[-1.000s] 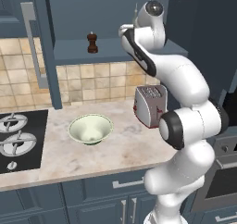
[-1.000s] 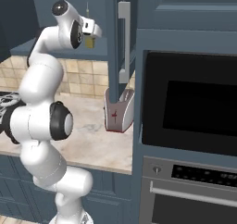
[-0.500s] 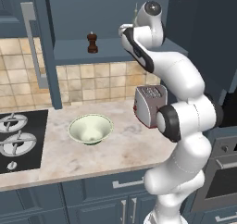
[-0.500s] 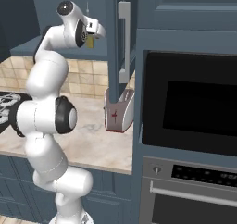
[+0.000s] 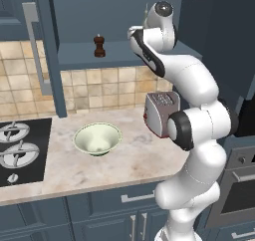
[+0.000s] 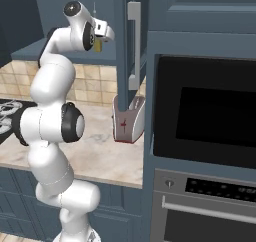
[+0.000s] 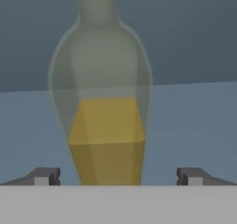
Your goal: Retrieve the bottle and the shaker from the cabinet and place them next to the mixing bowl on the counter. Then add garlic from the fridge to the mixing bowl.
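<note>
Bottle (image 7: 107,126) stands upright on the cabinet (image 5: 124,53) shelf, part full of yellow liquid, straight ahead between the fingertips (image 7: 45,176) of the gripper (image 7: 118,177). Jaws are spread wide, one each side of it, gripping nothing. Shaker (image 5: 99,46) stands further left on the same shelf. Bowl (image 5: 97,139) sits below on the counter (image 5: 74,173), left of a toaster (image 5: 160,112); nothing shows inside it.
</note>
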